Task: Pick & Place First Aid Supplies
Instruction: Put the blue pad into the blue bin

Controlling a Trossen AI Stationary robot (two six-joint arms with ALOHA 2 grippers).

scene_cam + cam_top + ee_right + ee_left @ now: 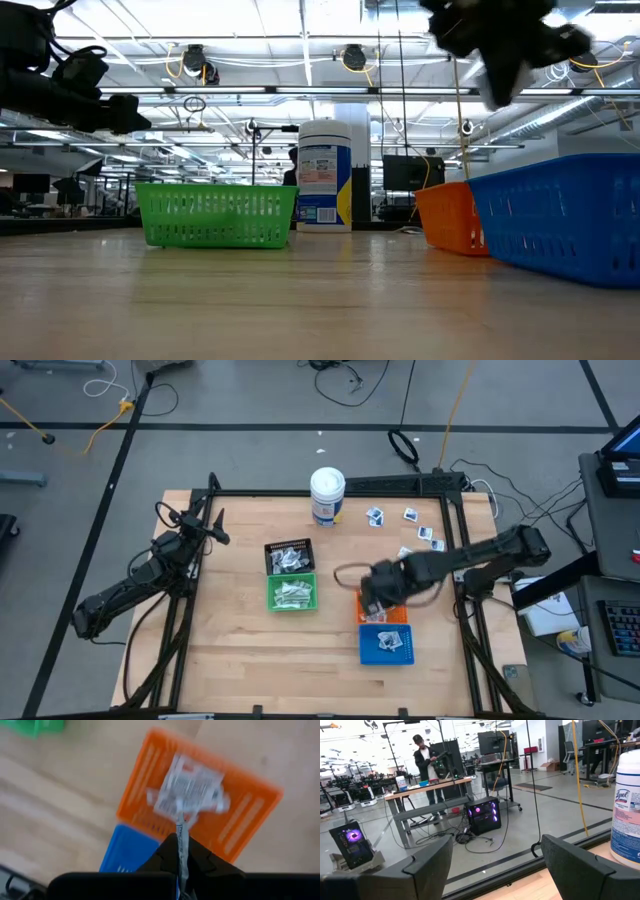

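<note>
The right gripper (pixel 181 851) hangs above the orange basket (pixel 385 610), fingers clenched on a thin wrapped packet (pixel 182 845); more packets (pixel 190 787) lie inside that basket. The left gripper (pixel 495 865) waits with fingers released at the left edge of the wooden table (pixel 240 650). Beyond the table, a person (pixel 426 762) stands at a workbench (pixel 427 787) on a grey floor (pixel 530 815).

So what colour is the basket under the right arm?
Orange basket, clearest in the right wrist view.
</note>
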